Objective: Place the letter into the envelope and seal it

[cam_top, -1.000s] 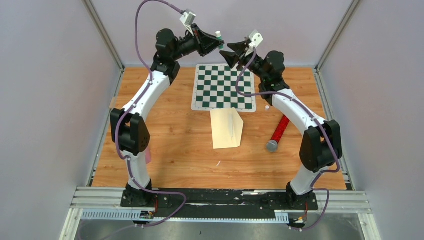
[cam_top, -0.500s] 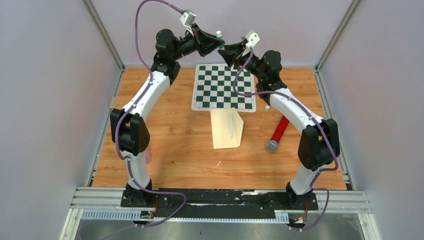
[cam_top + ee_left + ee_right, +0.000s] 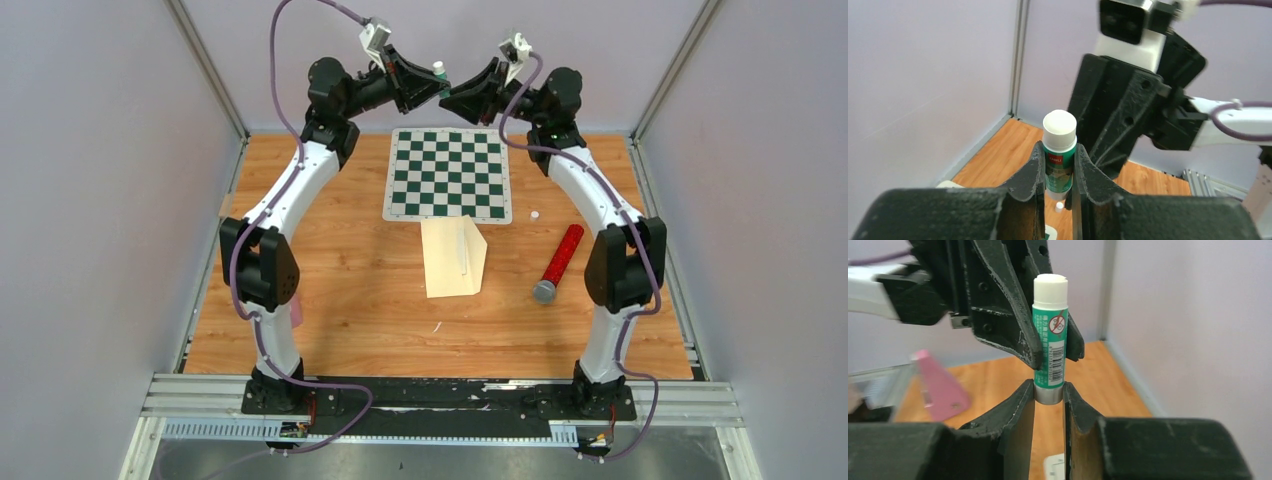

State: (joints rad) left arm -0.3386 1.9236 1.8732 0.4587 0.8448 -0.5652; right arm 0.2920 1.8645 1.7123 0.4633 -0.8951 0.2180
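While the left gripper [image 3: 436,88] pinches a glue stick [image 3: 1050,335] — the envelope [image 3: 445,265] lies on the table.

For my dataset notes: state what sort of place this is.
Probably a lab robot test cell: plain grey panel walls enclose a wooden table, two arms bolted at its near edge, a chessboard mat and envelope.

Far centre: green-and-white checked chessboard mat [image 3: 447,175], flat on the wooden surface [image 3: 350,300].
Just before it: cream paper envelope [image 3: 452,257], touching the mat's near edge.
Right of envelope: red glittery tube [image 3: 558,263], apart from it.
Above mat's far edge: green-and-white plastic glue stick [image 3: 1050,340], between left end effector [image 3: 1058,150] and right end effector [image 3: 1049,390].
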